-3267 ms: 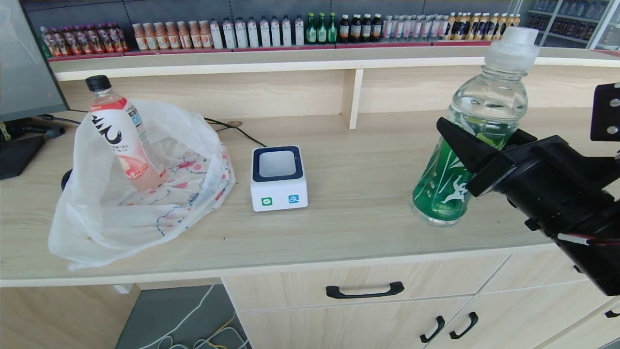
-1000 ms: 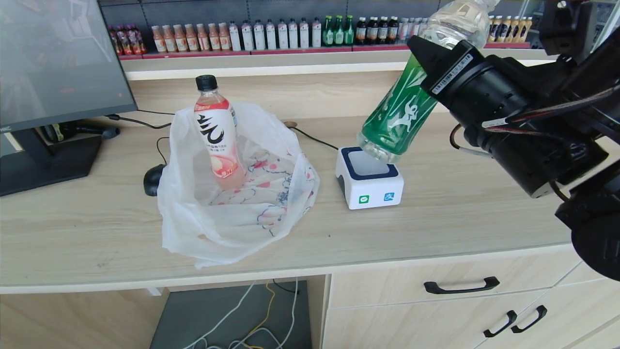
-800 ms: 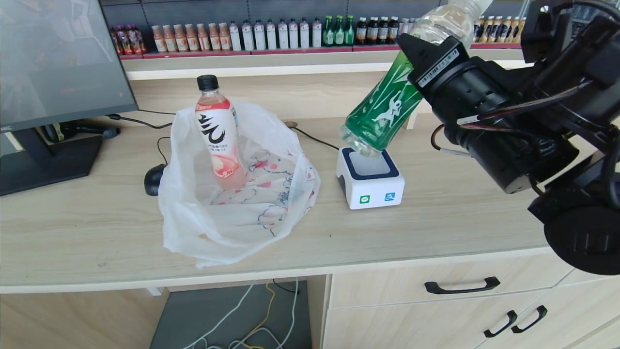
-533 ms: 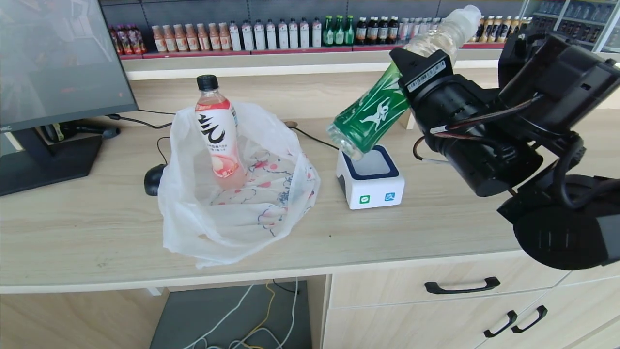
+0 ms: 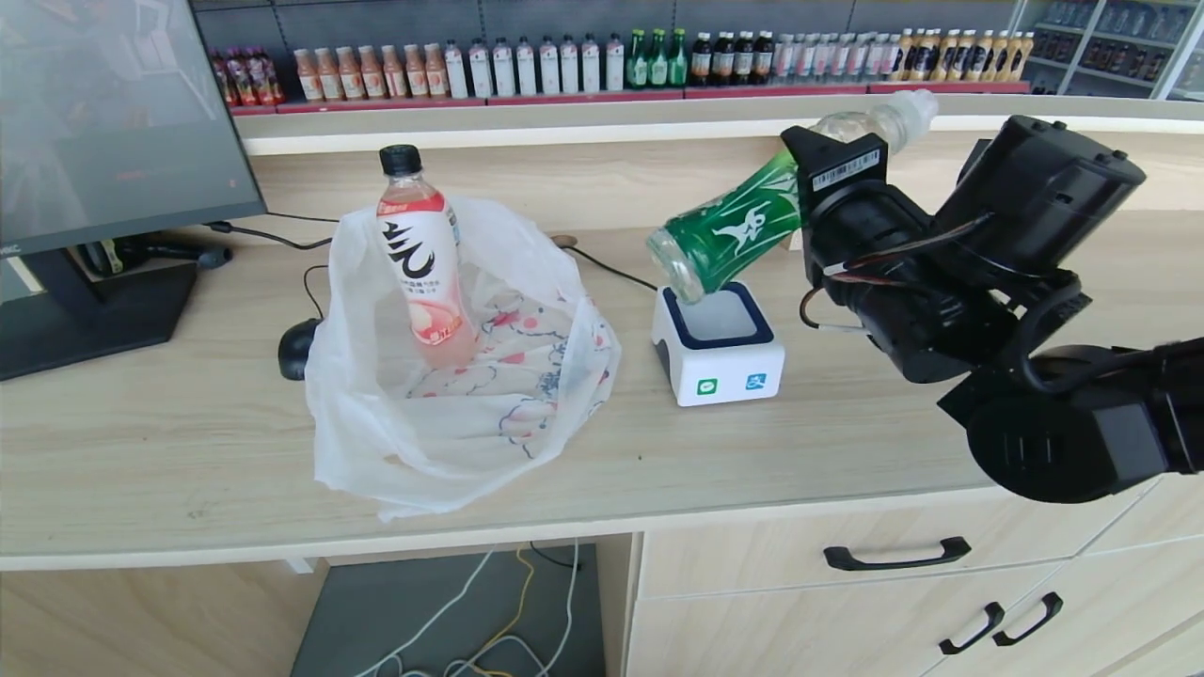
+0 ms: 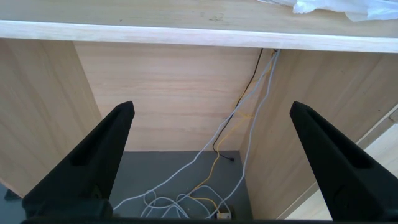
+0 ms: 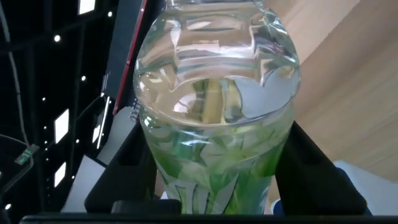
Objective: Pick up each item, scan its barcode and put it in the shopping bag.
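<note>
A white cube-shaped scanner with a dark blue rim round its glass top (image 5: pixel 718 343) sits on the pale wooden counter (image 5: pixel 847 423), and everything else is easiest placed from it. Right above the scanner, the right gripper (image 5: pixel 814 193) has its black fingers clamped on a clear plastic bottle with a green label and a pale cap (image 5: pixel 734 235). The bottle is tipped steeply over, with its base low over the scanner's far-left corner and its cap up and away to the scanner's right. I cannot tell whether the base touches the scanner. From the right wrist view the same bottle (image 7: pixel 217 124) sits snug between the two fingers.

Just left of the scanner lies a translucent white plastic shopping bag with a faint red and blue print (image 5: pixel 470 414), its mouth slumped open. A pink drink bottle with a black cap (image 5: pixel 423 273) stands inside it, leaning slightly. Left of the scanner beyond the bag is a black computer mouse (image 5: pixel 294 348), and farther left a dark flat monitor on a black stand (image 5: pixel 103 113). Behind the scanner, past the counter's raised ledge, runs a shelf lined with drink bottles (image 5: pixel 564 66).

The left gripper (image 6: pixel 211 107) hangs lower than the scanner, below the counter's front edge, fingers spread wide with nothing between them, facing loose cables (image 6: pixel 205 180) under the counter
</note>
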Robot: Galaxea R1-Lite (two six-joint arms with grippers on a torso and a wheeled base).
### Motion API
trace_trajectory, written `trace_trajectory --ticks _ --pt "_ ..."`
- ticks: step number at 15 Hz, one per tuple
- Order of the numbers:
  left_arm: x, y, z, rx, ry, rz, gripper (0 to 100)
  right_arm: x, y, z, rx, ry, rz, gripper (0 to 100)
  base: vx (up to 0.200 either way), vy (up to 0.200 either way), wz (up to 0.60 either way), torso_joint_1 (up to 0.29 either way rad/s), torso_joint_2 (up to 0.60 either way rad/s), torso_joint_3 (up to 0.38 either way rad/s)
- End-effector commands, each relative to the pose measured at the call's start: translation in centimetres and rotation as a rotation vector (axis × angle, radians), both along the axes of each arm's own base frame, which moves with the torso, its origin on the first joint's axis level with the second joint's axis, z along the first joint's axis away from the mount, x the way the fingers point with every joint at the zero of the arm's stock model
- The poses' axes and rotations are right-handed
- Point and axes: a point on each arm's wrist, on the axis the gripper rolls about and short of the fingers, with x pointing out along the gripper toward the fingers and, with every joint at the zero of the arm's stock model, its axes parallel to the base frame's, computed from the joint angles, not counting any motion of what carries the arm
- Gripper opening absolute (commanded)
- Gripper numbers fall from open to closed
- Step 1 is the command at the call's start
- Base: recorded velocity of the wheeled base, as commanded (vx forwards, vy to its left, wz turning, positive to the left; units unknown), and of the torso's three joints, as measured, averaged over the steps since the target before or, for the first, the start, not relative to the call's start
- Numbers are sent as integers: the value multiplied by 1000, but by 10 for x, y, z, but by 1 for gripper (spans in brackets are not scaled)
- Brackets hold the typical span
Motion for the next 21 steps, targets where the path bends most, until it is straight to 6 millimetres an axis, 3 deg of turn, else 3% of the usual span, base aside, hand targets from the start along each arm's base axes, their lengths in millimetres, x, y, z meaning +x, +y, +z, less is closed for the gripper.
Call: trace_trajectory --ticks 1,14,21 --pt "0 0 0 0 -1 1 100 6 -9 -7 7 21 -18 0 0 0 0 0 0 0" --pt "0 0 0 0 -1 -1 100 14 -11 -29 62 70 -8 0 0 0 0 0 0 0" --pt "0 0 0 0 -1 1 100 17 -13 -30 64 66 -16 0 0 0 0 0 0 0"
